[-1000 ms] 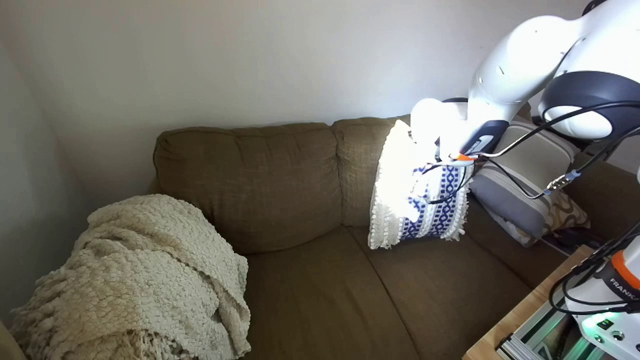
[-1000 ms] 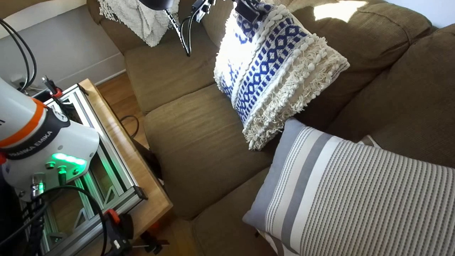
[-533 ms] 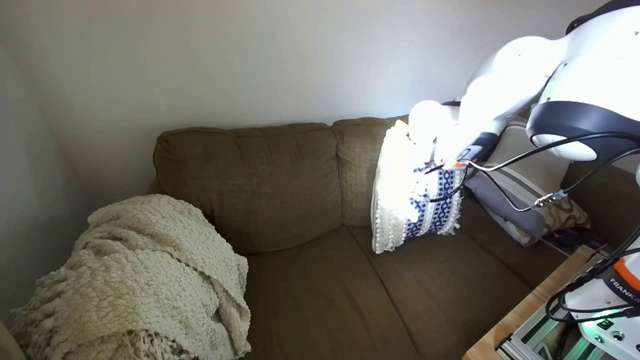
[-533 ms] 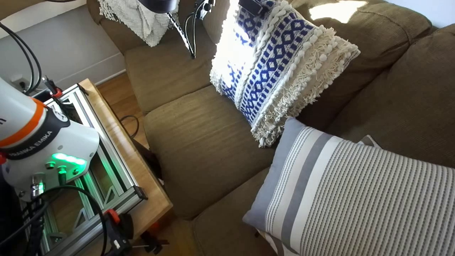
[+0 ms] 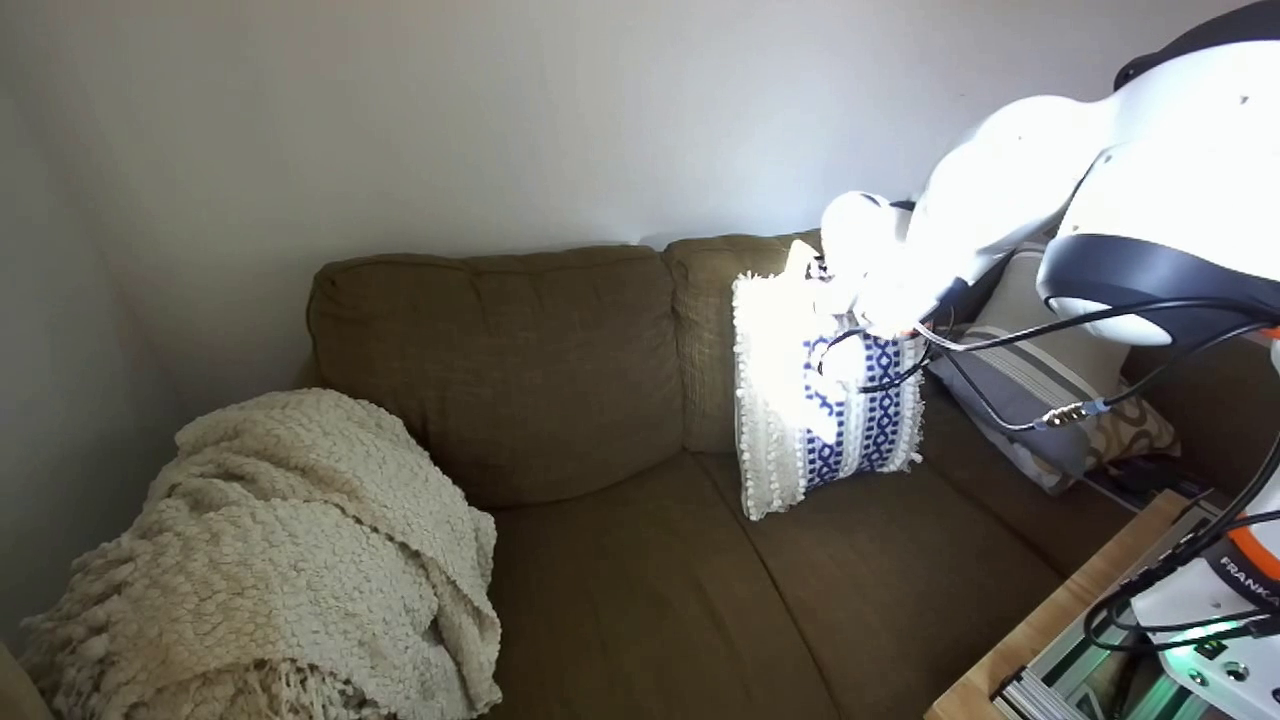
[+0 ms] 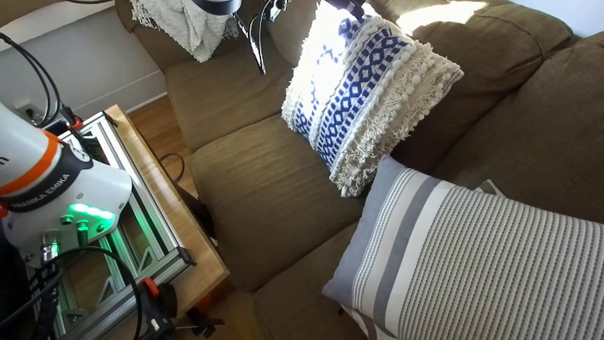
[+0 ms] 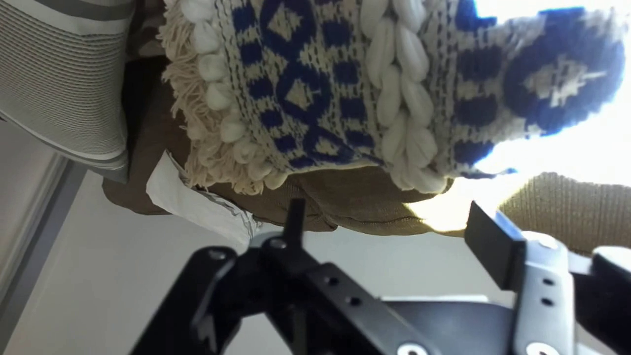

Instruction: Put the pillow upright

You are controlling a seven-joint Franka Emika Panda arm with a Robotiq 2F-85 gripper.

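Note:
The pillow, cream-white with navy-blue woven bands, stands on the sofa seat and leans toward the backrest in both exterior views (image 5: 850,430) (image 6: 361,89). Strong light washes out part of its face. In the wrist view the pillow (image 7: 320,93) fills the upper half, its top edge just beyond the fingertips. My gripper (image 7: 387,212) is open there, with nothing between its widely spread fingers (image 7: 495,246). Behind them show the sofa back and grey wall. Only a dark finger (image 6: 349,5) appears at the pillow's upper edge in an exterior view; I cannot tell whether it touches.
A grey-striped white pillow (image 6: 495,264) lies beside the task's pillow, over a brown patterned cushion (image 5: 1135,430). The knitted blanket (image 5: 290,560) covers the sofa's far end. A wooden table (image 6: 207,269) carries the robot base. Cables (image 5: 1000,420) hang from the arm.
The gripper has opened and let the pillow go. The pillow's top has shifted slightly, settling to the left in an exterior view. The arm's elbow has come lower.

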